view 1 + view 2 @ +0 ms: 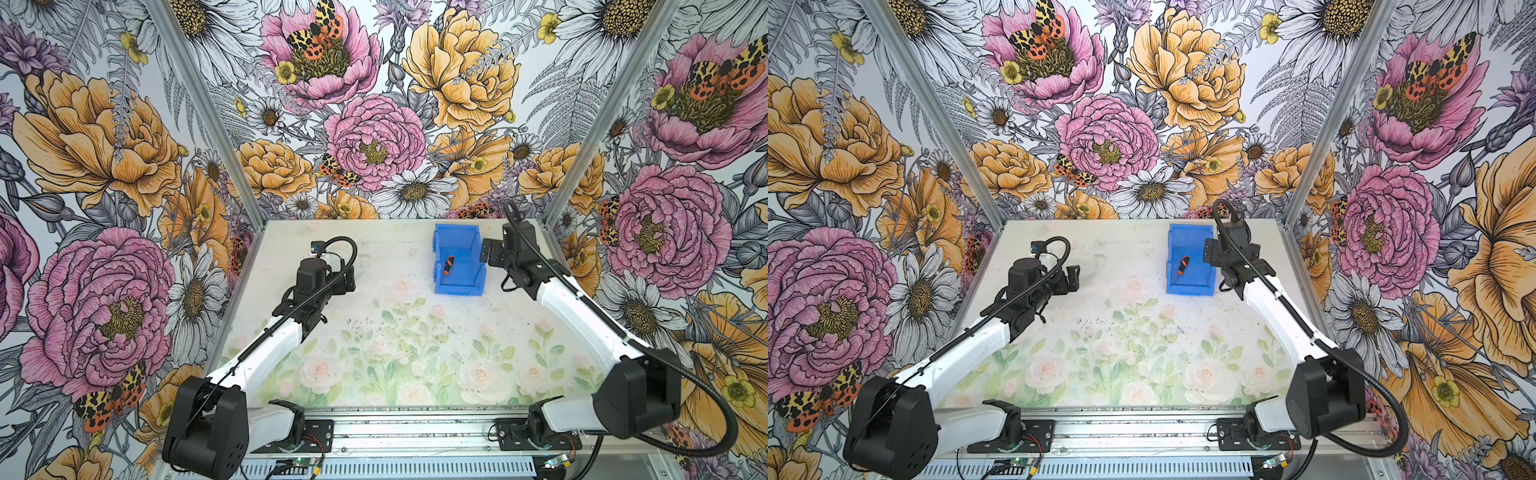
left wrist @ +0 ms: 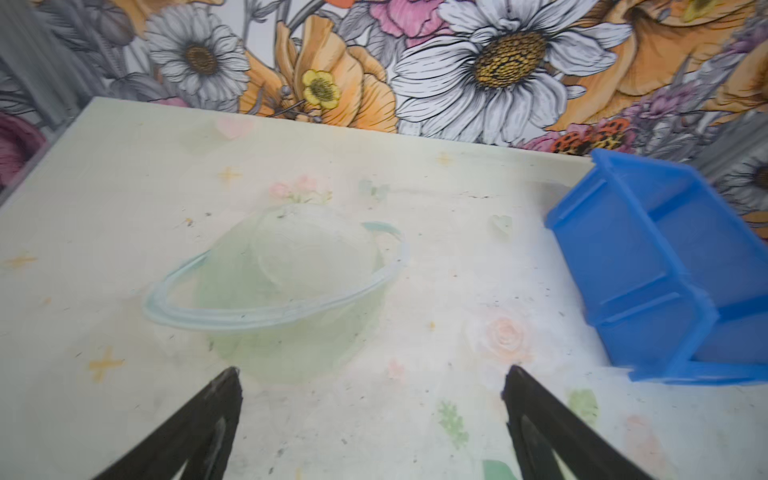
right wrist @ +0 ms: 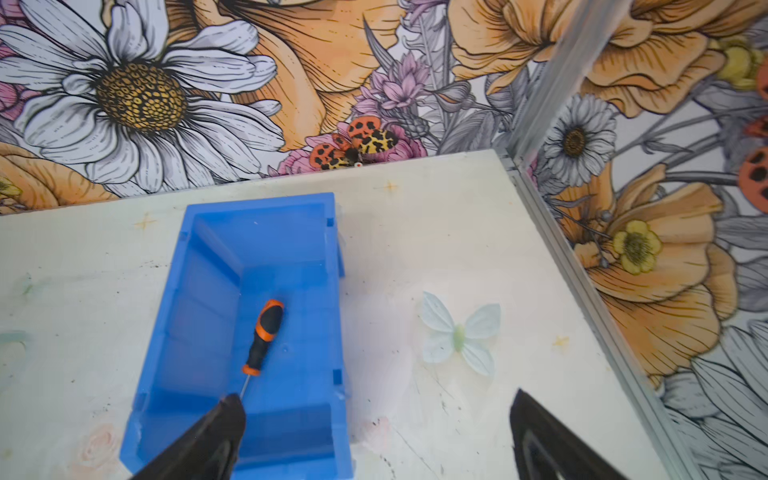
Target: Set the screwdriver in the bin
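Observation:
The screwdriver [image 1: 448, 265] [image 1: 1182, 265] [image 3: 264, 336], with its orange-and-black handle and thin shaft, lies loose on the floor of the blue bin [image 1: 459, 291] [image 1: 1190, 289] [image 3: 199, 299] at the back right of the table. My right gripper [image 1: 487, 251] [image 1: 1209, 251] [image 3: 374, 398] is open and holds nothing. It hangs over the bin's right wall, with one finger above the bin and the other above the table beside it. My left gripper [image 1: 348, 282] [image 1: 1073, 277] [image 2: 372, 370] is open and empty over the table, well left of the bin [image 2: 648, 266].
The table top [image 1: 415, 353] carries only a faded floral print with painted shapes. Flower-patterned walls close in the back and both sides, with aluminium posts [image 1: 552, 208] at the back corners. A metal rail [image 1: 415, 432] runs along the front edge.

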You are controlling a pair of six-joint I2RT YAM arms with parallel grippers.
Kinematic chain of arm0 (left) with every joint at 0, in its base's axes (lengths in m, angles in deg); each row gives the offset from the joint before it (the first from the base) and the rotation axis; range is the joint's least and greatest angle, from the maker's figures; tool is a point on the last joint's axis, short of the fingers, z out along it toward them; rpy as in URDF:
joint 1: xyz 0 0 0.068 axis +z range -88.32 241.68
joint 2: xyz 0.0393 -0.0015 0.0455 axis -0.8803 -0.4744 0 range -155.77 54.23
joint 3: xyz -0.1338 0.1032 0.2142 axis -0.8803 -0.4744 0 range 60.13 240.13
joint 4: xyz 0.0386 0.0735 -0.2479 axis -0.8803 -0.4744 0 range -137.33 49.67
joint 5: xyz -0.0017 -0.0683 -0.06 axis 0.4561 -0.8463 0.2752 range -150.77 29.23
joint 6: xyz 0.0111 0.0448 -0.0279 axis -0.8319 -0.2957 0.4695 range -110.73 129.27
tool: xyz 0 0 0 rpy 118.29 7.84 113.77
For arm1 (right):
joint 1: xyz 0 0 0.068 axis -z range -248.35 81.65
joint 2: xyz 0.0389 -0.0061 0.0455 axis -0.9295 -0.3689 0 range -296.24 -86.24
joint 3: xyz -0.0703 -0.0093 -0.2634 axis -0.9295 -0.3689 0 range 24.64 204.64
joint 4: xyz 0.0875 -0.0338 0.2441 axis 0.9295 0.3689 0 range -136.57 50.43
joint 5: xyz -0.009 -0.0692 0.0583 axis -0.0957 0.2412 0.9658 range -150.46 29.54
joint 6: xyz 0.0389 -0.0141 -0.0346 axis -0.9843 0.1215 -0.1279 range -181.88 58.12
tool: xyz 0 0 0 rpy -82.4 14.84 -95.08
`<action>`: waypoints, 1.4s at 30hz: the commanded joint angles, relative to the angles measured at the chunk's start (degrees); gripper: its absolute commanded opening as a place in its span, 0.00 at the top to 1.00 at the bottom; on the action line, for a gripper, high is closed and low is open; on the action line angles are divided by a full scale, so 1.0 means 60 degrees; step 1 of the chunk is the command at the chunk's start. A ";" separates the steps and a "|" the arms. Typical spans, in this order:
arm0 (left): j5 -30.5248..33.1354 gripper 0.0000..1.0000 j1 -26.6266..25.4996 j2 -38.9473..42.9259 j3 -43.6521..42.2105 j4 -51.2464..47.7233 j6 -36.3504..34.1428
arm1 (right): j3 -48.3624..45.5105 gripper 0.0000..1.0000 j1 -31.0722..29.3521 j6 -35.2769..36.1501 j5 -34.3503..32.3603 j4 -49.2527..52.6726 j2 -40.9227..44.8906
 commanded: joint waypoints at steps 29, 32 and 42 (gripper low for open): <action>-0.0108 0.02 0.2576 -0.3493 -0.3299 0.9684 -0.1728 | -0.6963 0.01 0.2166 0.2022 0.1162 -1.2512 -0.1908; 0.0101 0.01 0.2571 -0.3397 -0.3073 0.9043 -0.1648 | -0.6941 0.00 0.2162 0.1996 0.1147 -1.2368 -0.1876; 0.0432 0.01 0.2253 -0.3453 -0.2990 0.9025 -0.1941 | -0.6979 0.01 0.2151 0.2013 0.1122 -1.2418 -0.1831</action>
